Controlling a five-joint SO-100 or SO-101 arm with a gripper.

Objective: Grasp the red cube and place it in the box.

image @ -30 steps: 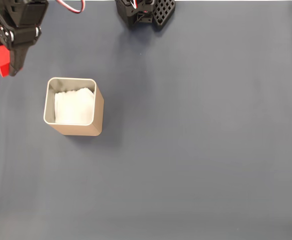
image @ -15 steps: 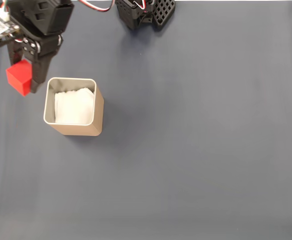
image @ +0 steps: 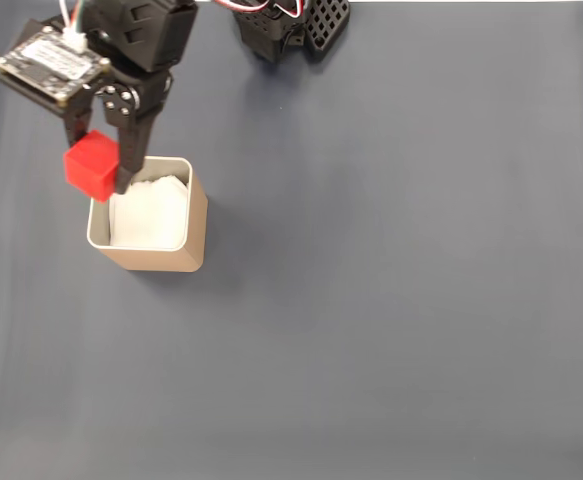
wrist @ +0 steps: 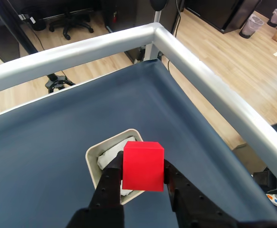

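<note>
The gripper [wrist: 143, 176] pinched the red cube [wrist: 143, 165] between both fingers, holding it above the bench [wrist: 57, 133], over the box [wrist: 91, 158]. In the fixed view the cube [image: 92, 166] hung at the box's [image: 151, 257] eleven o'clock corner, straddling the rim rather than centred over the white lining. A release there risked the cube striking the rim and tumbling outside onto the bench [image: 401, 300]. Beyond, at twelve o'clock, stood the arm's black base [image: 291, 25].
</note>
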